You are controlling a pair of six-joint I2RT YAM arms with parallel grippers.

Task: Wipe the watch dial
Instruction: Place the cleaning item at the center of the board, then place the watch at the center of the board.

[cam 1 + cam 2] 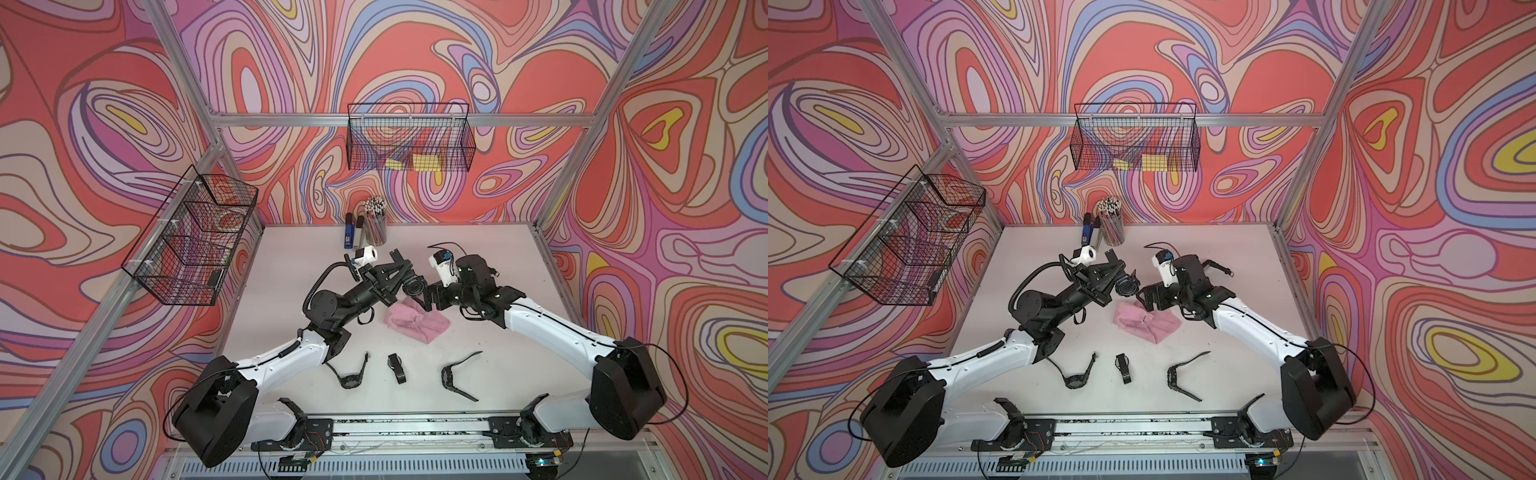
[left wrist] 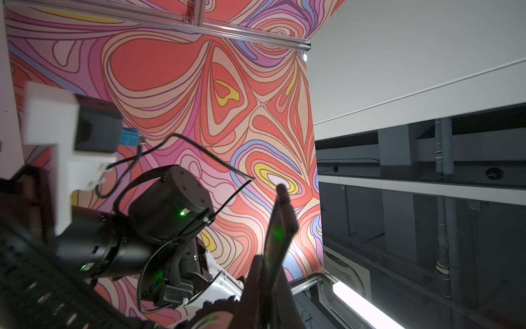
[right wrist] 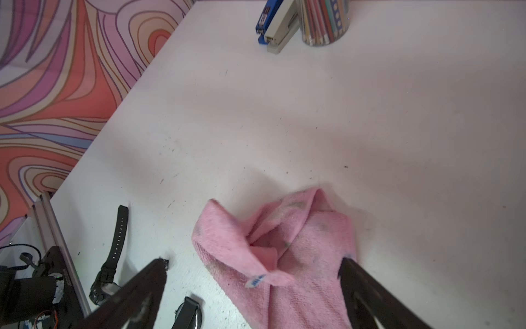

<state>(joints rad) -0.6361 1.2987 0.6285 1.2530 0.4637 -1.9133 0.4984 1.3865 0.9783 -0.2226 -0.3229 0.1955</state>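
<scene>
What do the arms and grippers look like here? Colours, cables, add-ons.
Left arm and right arm: white link shells, bulky black joint housings, black cables looping off them; a coiled cord along the left. White camera mounts on both wrists. Left gripper and right gripper: black, slim tapered fingers.

The left gripper clamps a black wristwatch between its jaws, just beside the right gripper, whose jaws hang over a crumpled pink cloth.
</scene>
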